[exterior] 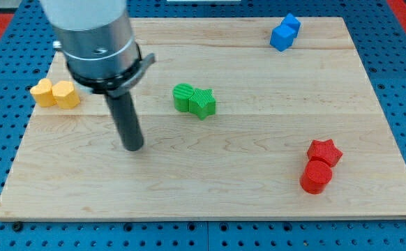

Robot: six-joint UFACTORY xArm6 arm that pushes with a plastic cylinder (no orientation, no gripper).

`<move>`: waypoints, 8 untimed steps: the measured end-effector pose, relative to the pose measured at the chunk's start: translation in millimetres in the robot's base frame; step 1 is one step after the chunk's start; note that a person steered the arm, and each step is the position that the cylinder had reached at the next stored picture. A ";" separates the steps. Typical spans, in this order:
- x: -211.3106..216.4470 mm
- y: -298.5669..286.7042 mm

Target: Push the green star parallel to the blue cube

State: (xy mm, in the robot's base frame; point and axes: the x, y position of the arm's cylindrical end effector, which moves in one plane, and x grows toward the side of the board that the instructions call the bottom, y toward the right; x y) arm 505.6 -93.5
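Light: bright, even, overhead | Shadows: faint under my rod [128, 122] | Glare: none on wooden board [259, 174] | Focus: sharp; arm housing [91, 35] slightly soft.

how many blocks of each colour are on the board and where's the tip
yellow blocks: 2, touching, at the view's left
green blocks: 2, a cylinder touching the green star
blue blocks: 2, touching, at the view's top right
red blocks: 2, a star above a cylinder
total: 8
my tip is left of and below the green pair, touching no block
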 end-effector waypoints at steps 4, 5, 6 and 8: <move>-20.5 128.9; -20.6 128.9; -20.7 129.2; -71.1 168.4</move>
State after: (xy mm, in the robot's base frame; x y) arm 434.5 75.0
